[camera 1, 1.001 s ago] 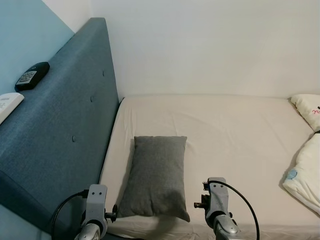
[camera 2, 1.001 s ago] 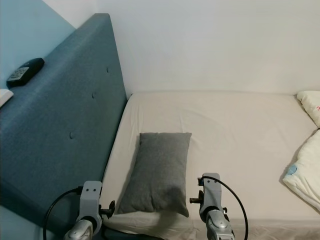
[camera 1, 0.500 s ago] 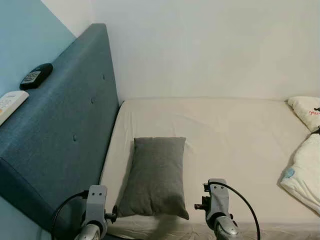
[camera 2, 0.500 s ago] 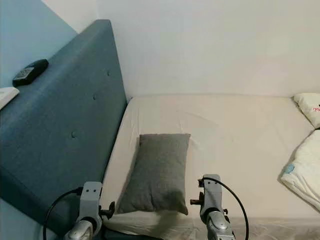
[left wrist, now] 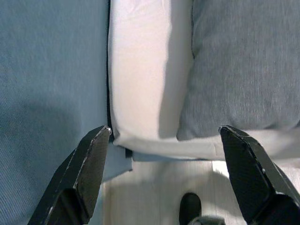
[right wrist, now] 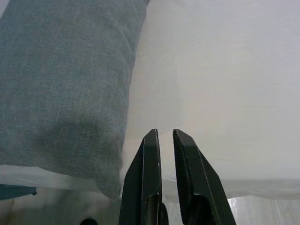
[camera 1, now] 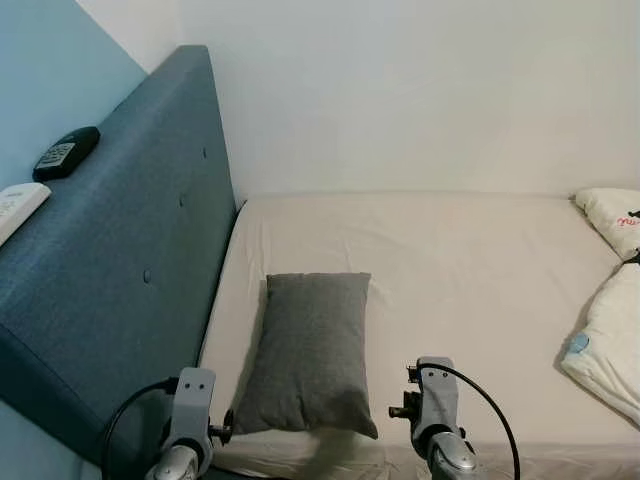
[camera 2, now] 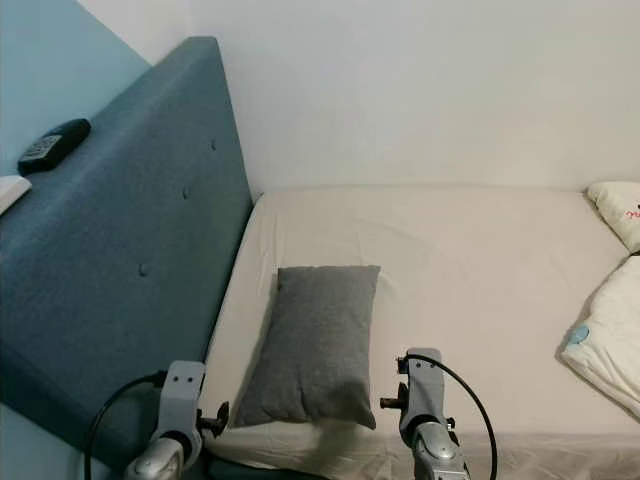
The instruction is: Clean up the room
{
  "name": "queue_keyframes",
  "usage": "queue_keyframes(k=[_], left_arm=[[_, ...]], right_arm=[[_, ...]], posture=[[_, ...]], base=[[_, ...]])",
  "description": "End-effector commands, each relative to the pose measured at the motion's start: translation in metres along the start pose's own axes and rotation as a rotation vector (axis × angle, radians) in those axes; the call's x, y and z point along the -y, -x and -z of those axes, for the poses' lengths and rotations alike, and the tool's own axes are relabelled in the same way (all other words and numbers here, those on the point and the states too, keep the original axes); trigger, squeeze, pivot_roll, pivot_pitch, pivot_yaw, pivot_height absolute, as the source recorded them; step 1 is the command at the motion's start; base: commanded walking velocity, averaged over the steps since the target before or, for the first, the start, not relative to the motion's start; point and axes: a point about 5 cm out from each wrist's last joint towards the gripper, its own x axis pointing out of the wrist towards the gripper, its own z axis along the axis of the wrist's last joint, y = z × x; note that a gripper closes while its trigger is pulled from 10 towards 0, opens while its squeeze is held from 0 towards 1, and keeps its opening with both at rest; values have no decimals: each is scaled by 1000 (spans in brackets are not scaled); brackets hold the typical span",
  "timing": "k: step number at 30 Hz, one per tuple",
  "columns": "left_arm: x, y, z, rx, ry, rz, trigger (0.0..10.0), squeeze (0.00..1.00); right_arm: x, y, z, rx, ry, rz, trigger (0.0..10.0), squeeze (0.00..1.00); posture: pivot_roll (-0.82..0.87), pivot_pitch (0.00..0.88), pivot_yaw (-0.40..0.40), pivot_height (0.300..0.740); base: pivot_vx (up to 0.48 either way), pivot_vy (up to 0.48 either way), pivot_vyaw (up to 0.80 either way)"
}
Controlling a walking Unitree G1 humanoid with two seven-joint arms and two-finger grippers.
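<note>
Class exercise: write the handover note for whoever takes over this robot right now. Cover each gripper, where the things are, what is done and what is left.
Left gripper: open, empty, low over the bed's near corner by the blue headboard.
Right gripper: shut, empty, above the bed's near edge.
Grey pillow: flat on the white mattress, near the headboard.
White bedding: bunched at the bed's right edge.
Black remote and white remote: on the headboard top.
Done: nothing held.
Left: tidying, apparently.

Just left of my right tool [right wrist: 164,140] lies a grey pillow [camera 1: 310,350] of rough woven cloth. The bed sheet [camera 1: 470,270] under it is smooth, matt cream cloth. Beside my left tool [left wrist: 164,136], the blue headboard [camera 1: 120,260] is soft, fuzzy cloth with buttons.
</note>
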Motion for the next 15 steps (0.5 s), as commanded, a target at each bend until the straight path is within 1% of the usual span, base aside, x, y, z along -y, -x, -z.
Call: queue_keyframes(k=[1, 15], left_arm=[[-4, 1, 3, -18, -14, -3, 10000, 0], [-1, 1, 3, -20, -17, 7, 10000, 0]], right_arm=[[0, 1, 2, 3, -25, 7, 10000, 0], [-1, 0, 0, 4, -28, 4, 10000, 0]], posture=[[24, 122, -13, 670], [25, 122, -11, 670]], base=[[0, 0, 0], [0, 0, 0]])
